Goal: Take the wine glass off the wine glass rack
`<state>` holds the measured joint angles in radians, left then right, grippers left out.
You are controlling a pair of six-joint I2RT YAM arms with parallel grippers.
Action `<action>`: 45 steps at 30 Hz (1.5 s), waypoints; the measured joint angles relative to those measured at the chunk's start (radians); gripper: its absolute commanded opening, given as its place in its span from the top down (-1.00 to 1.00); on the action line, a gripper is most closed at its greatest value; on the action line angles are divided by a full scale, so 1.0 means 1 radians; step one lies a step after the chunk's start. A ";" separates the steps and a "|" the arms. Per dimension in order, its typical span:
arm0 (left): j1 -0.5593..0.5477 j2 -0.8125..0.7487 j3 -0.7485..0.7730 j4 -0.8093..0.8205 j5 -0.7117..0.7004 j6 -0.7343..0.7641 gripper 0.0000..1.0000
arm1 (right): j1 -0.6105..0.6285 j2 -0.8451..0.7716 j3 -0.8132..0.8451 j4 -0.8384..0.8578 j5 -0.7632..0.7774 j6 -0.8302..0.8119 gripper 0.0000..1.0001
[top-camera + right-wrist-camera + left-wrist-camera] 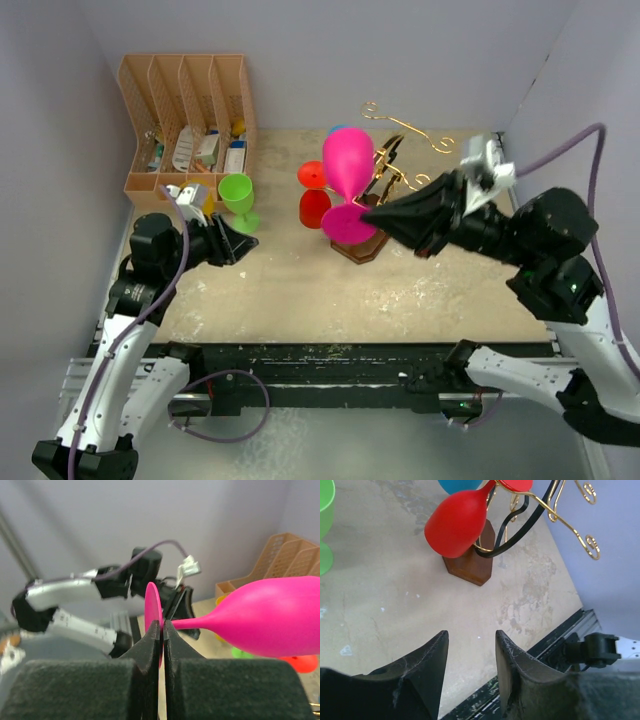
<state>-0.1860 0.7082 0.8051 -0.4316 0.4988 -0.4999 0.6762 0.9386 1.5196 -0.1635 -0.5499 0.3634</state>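
The pink wine glass (348,165) hangs in the air with its bowl toward the back, just left of the wine glass rack (405,135). My right gripper (368,213) is shut on the glass's flat foot. In the right wrist view, the right gripper (163,625) pinches the foot disc edge-on, and the stem and bowl of the pink wine glass (270,617) stretch off to the right. The rack's gold arms (580,530) rise from a brown wooden base (469,565). My left gripper (245,228) is at the left, open. In its wrist view the left gripper (471,635) holds nothing.
A green glass (238,195) stands on the table beside the left gripper. One red glass hangs on the rack's left side, and it shows beside a blue one (460,484). A tan slotted organizer (185,120) fills the back left corner. Walls close in on three sides.
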 measured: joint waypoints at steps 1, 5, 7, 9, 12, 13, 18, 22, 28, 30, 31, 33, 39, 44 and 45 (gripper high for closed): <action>0.000 -0.006 0.000 -0.004 0.003 -0.021 0.10 | 0.103 -0.008 -0.009 -0.041 0.079 -0.087 1.00; 0.000 -0.021 0.018 -0.039 0.007 -0.105 0.19 | 0.433 -0.023 -0.064 -0.121 0.396 -0.343 1.00; 0.000 -0.021 0.049 -0.080 0.005 -0.147 0.23 | 0.598 -0.027 -0.129 -0.108 0.624 -0.489 1.00; 0.000 -0.024 0.081 -0.121 0.001 -0.183 0.24 | 0.724 -0.027 -0.220 -0.047 0.822 -0.628 1.00; 0.000 -0.048 0.116 -0.178 -0.005 -0.236 0.17 | 0.909 -0.027 -0.459 0.190 1.134 -0.940 1.00; 0.000 -0.057 0.125 -0.195 -0.008 -0.251 0.13 | 0.944 -0.021 -0.529 0.267 1.197 -1.030 1.00; 0.000 -0.072 0.201 -0.273 -0.016 -0.306 -0.09 | 1.061 0.038 -0.807 0.543 1.411 -1.439 1.00; 0.000 -0.018 0.304 -0.299 -0.007 -0.332 -0.11 | 1.072 0.027 -0.887 0.732 1.474 -1.680 1.00; 0.000 0.138 0.465 -0.363 0.033 -0.316 -0.12 | 1.080 0.072 -1.005 0.848 1.488 -1.938 1.00; 0.000 0.172 0.481 -0.381 0.042 -0.307 -0.11 | 1.083 0.097 -1.014 0.832 1.487 -1.968 1.00; 0.000 0.183 0.482 -0.395 0.048 -0.301 -0.11 | 1.085 0.107 -1.016 0.817 1.487 -1.975 1.00; 0.000 0.193 0.483 -0.422 0.058 -0.293 -0.11 | 1.090 0.124 -1.016 0.797 1.487 -1.984 1.00; 0.000 0.197 0.510 -0.488 0.108 -0.261 -0.11 | 1.127 0.211 -1.016 0.761 1.479 -1.986 1.00; 0.000 0.180 0.512 -0.528 0.127 -0.240 -0.11 | 1.144 0.275 -1.016 0.718 1.475 -1.976 1.00; 0.000 0.175 0.512 -0.534 0.130 -0.239 -0.10 | 1.144 0.282 -1.016 0.714 1.475 -1.973 1.00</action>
<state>-0.1860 0.8833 1.3167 -0.9661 0.6285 -0.7387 1.8198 1.2201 0.5034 0.5507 0.9253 -1.6093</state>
